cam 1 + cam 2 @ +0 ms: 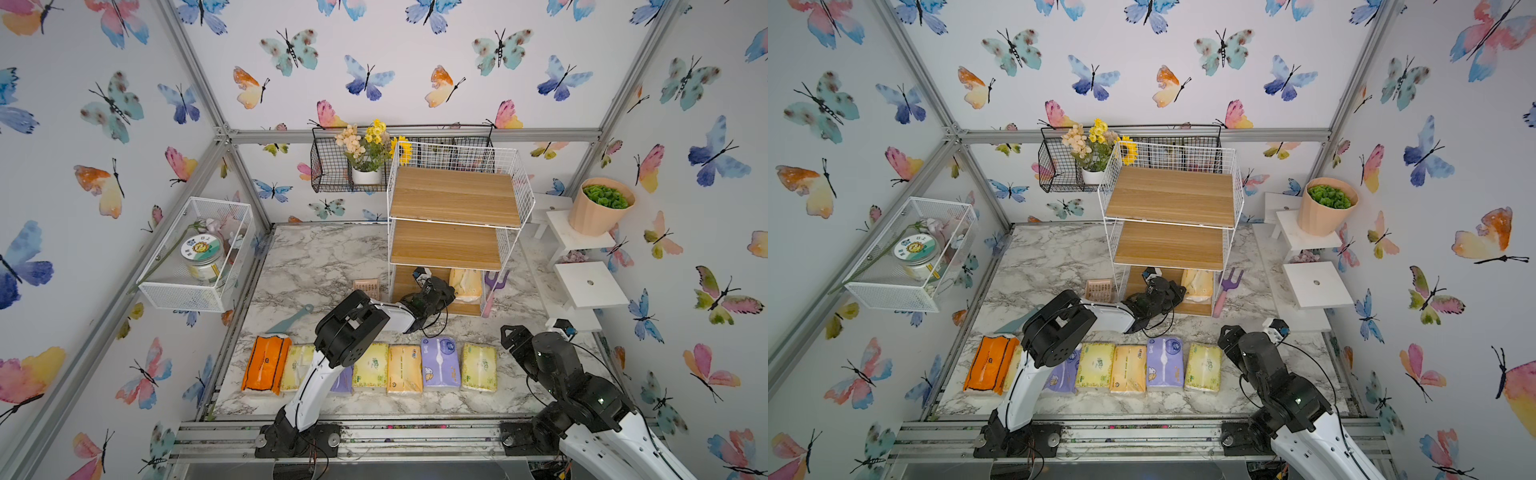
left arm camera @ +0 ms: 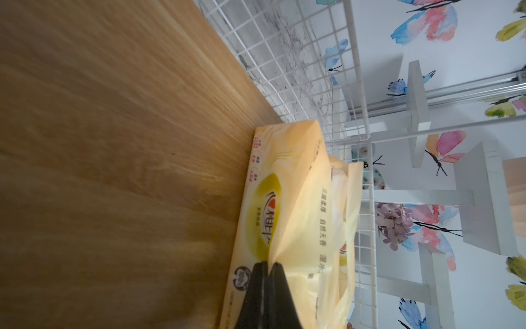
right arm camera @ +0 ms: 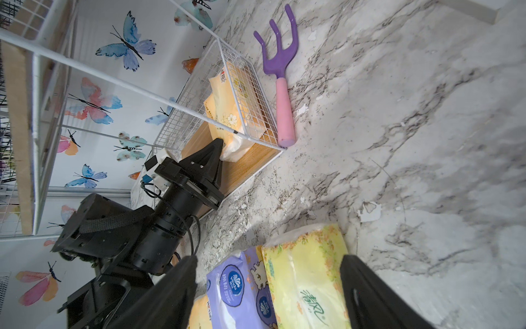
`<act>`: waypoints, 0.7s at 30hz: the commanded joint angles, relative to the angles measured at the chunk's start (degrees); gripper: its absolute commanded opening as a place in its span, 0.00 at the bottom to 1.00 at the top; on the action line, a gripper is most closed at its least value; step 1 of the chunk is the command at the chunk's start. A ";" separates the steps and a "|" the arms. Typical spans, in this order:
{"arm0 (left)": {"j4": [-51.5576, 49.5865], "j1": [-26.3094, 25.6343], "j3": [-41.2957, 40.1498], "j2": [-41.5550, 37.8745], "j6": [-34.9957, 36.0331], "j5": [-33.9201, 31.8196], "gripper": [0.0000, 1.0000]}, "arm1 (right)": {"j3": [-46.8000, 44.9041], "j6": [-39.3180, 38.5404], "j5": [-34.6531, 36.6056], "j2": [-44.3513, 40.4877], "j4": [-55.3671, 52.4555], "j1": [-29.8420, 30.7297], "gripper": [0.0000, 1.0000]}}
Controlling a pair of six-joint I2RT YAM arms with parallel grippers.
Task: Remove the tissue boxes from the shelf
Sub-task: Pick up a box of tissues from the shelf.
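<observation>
The shelf (image 1: 455, 195) (image 1: 1169, 195) stands at the back of the marble table, its top two boards bare. On its bottom board lies one light orange tissue box (image 1: 467, 282) (image 1: 1198, 284) (image 2: 284, 205) (image 3: 227, 114). My left gripper (image 1: 440, 289) (image 2: 269, 266) (image 3: 219, 142) reaches into that tier and is shut on a fold of the box's wrapper. Several tissue boxes lie in a row near the table's front, from a bright orange one (image 1: 266, 370) to a yellow-green one (image 1: 480, 366) (image 3: 307, 279). My right gripper (image 1: 513, 334) (image 3: 267, 257) hangs open above the row's right end, holding nothing.
A purple and pink garden fork (image 1: 494, 286) (image 3: 280, 85) lies against the shelf's right side. A teal scoop (image 1: 291, 320) and a small pink tray (image 1: 366, 286) lie left of the shelf. White steps with a plant pot (image 1: 598, 208) stand at the right, and a white mesh basket (image 1: 199, 249) hangs at the left.
</observation>
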 commanded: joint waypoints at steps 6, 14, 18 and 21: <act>-1.72 -0.31 -7.09 -9.77 -6.42 1.65 0.00 | -1.22 1.10 -6.34 4.85 5.26 -0.22 0.86; -5.28 -0.83 -15.35 -19.37 -15.18 0.95 0.00 | -5.33 3.09 -14.16 11.57 20.92 -0.38 0.89; -5.13 -1.07 -19.35 -22.53 -22.13 1.21 0.00 | -9.19 7.44 -18.47 12.63 31.36 -1.82 0.90; -5.62 -1.50 -20.52 -24.08 -25.11 1.23 0.00 | -12.71 11.63 -19.65 12.63 38.70 -2.73 0.89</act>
